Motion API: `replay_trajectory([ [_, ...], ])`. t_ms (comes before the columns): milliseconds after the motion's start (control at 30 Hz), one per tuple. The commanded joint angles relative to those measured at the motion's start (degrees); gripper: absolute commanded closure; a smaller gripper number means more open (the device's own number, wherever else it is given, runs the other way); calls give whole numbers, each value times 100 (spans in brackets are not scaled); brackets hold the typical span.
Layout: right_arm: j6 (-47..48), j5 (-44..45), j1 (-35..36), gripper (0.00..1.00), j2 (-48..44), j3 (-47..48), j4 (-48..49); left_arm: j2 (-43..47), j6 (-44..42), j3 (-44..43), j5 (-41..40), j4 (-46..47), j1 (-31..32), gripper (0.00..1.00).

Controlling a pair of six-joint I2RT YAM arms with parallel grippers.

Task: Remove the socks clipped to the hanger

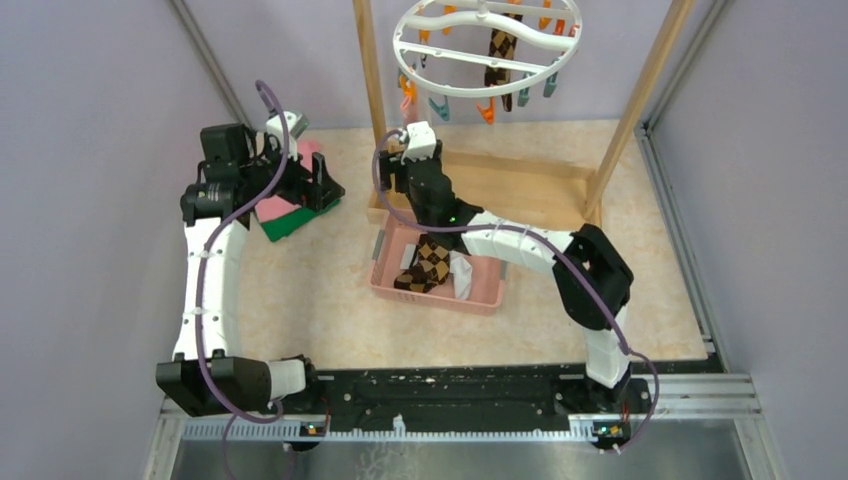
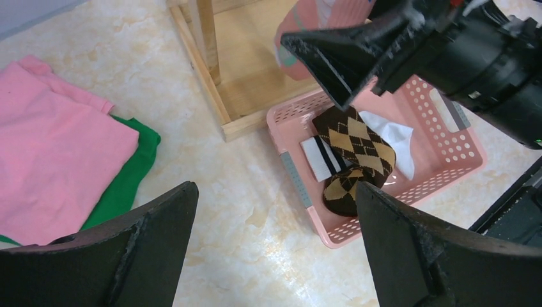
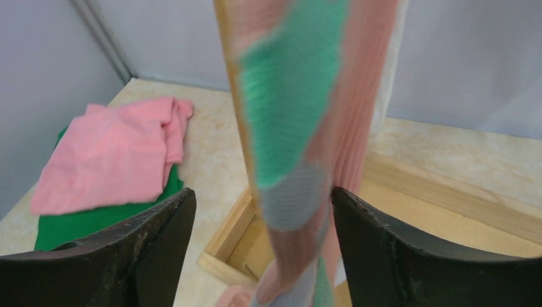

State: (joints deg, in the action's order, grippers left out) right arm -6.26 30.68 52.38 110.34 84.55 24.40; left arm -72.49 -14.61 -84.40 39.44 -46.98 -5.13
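One bench [image 1: 330,320] spreads beneath the white hanger [image 1: 487,45], which has an argyle sock [image 1: 500,52] clipped to it. The pink basket [image 2: 460,137] on the bench holds a second argyle sock [image 2: 358,144]. A pink-and-teal sock [image 3: 300,115] dangles between the spread fingers [image 3: 383,256] of my right gripper [image 3: 262,192], ungrasped. My left gripper [image 2: 275,185] gapes empty above the bench.

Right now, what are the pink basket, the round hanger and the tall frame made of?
The pink basket looks like hard plastic: smooth, with rows of small holes. The round hanger seems to be plastic too: white, smooth, moulded in curves. The tall frame looks like bare wood: pale tan with faint grain lines.
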Motion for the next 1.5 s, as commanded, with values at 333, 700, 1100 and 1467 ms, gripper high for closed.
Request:
replay_trajectory([
  [333,-540,-649,-281,100,-1831,-1231,467,336,223,486,935,675,-134,14],
  [700,-1661,-1773,-1150,100,-4190,-2717,-805,500,605,666,1455,1049,158,3],
  [1100,-2170,-3622,-1526,100,-5048,-3487,-1175,713,516,756,1004,1029,1551,1],
  [1467,-3260,-6219,-1524,100,-4187,-2833,42,53,950,457,2049,1505,2084,1],
])
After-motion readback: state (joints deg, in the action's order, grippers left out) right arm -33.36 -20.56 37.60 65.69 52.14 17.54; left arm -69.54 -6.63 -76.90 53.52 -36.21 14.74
